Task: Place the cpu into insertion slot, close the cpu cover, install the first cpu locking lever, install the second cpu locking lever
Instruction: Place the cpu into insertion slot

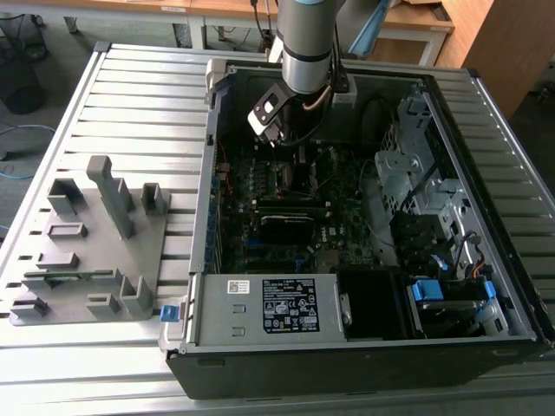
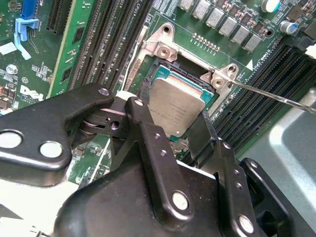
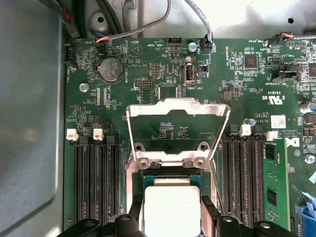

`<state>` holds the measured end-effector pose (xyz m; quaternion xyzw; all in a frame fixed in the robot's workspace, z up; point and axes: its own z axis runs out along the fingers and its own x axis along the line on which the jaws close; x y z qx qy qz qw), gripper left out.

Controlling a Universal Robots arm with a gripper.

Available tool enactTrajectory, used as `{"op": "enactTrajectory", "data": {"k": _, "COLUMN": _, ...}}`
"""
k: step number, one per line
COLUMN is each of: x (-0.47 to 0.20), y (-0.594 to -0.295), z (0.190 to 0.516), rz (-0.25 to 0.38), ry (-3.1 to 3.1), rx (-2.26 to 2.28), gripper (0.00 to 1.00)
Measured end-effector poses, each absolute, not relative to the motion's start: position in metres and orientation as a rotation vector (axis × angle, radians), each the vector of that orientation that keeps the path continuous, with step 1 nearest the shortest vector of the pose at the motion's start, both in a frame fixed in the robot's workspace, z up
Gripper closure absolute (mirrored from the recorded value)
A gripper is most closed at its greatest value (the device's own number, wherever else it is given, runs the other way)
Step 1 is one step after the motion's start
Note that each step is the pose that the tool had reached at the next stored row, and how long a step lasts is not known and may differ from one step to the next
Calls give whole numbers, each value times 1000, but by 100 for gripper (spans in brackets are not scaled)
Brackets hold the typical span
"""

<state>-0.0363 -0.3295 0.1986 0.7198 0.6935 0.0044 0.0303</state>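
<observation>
In the exterior view my gripper [image 1: 290, 160] reaches down into the open computer case over the motherboard [image 1: 260, 186]. The cpu [image 2: 175, 106], a flat square chip with a dull silver top, sits between my two black fingers [image 2: 140, 118] at the insertion slot [image 2: 163, 69]; whether it rests fully in the slot I cannot tell. In the first wrist view the cpu [image 3: 172, 207] lies just below the hinge, with my gripper [image 3: 172, 219] shut on its two sides. The cpu cover [image 3: 177, 102], a silvery frame with a square window, stands swung open away from the slot. A thin wire lever [image 2: 276, 96] sticks out beside the slot.
Black memory slots [image 3: 94, 182] flank the slot on both sides, one holding a green module [image 3: 271, 187]. Cables [image 3: 197, 19] run along the board's edge near the case wall. On the exterior view's left, a grey parts fixture [image 1: 87, 251] lies on the slatted table beside the case.
</observation>
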Motion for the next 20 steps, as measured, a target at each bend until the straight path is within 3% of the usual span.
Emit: {"op": "enactTrajectory", "data": {"k": 20, "x": -39, "y": -331, "z": 198, "rz": 40, "ry": 2133, "rx": 2201, "gripper": 46}}
